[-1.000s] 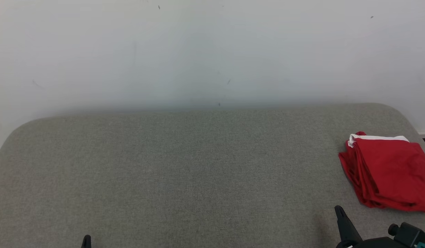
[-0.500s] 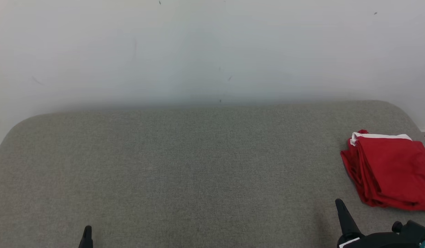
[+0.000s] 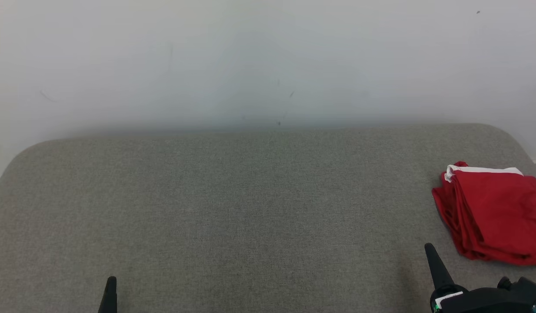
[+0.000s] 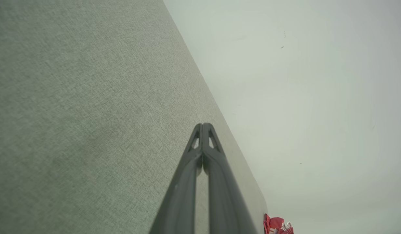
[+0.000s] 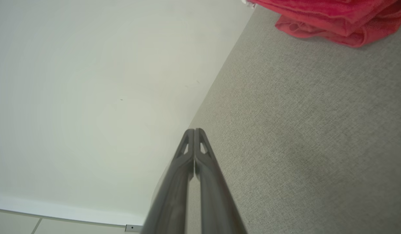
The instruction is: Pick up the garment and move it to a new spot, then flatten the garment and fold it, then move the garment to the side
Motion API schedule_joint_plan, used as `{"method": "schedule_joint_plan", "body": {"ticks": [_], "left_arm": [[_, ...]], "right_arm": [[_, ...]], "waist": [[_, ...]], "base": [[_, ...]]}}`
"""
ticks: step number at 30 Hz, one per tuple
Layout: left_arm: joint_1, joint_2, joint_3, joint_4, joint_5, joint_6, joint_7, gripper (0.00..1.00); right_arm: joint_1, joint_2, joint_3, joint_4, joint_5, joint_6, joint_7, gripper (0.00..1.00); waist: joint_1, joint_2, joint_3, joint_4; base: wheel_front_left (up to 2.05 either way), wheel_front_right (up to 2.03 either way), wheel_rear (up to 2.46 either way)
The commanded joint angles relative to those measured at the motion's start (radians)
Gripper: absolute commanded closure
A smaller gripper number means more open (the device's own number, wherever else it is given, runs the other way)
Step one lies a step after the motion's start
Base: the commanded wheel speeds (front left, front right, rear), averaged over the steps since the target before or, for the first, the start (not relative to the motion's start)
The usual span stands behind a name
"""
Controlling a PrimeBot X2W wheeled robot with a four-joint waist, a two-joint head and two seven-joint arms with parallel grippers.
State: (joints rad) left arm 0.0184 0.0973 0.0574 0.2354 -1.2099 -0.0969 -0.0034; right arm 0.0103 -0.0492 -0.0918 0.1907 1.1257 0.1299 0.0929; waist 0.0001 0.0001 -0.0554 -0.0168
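The garment (image 3: 494,213) is red with a white band along its far edge, and it lies folded at the right end of the grey padded surface (image 3: 250,208). A small part of the garment (image 4: 276,225) shows at the bottom of the left wrist view, and the garment (image 5: 327,19) crosses the top right of the right wrist view. My right gripper (image 3: 429,248) is shut and empty, just left of and nearer than the garment, not touching it. My left gripper (image 3: 111,281) is shut and empty at the lower left. Both pairs of fingers press together in the wrist views.
A pale wall (image 3: 268,61) rises behind the surface's far edge. The surface's far corners are rounded. The wall's end and panels beyond it show at the bottom left of the right wrist view.
The head camera has tilted, so the whole scene has shifted slightly; more of both grippers' fingers shows at the bottom edge. The garment lies as it did.
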Motion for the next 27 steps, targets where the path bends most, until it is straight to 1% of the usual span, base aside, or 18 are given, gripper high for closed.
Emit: {"method": "schedule_joint_plan", "body": {"ticks": [1,27], "left_arm": [[-0.021,-0.002,0.007,-0.012,-0.026,-0.004,0.008,1.0],[-0.052,-0.025,0.036,-0.03,-0.224,-0.02,0.067,1.0]], "right_arm": [[-0.023,-0.001,-0.002,-0.006,0.028,0.001,0.002,1.0],[-0.053,-0.001,-0.006,0.002,0.269,0.001,0.01,1.0]], "waist": [[-0.0001,-0.0001,0.002,0.001],[-0.0001,-0.0001,0.027,0.008]], "base": [[0.0,0.0,0.0],[0.0,0.0,0.0]]}}
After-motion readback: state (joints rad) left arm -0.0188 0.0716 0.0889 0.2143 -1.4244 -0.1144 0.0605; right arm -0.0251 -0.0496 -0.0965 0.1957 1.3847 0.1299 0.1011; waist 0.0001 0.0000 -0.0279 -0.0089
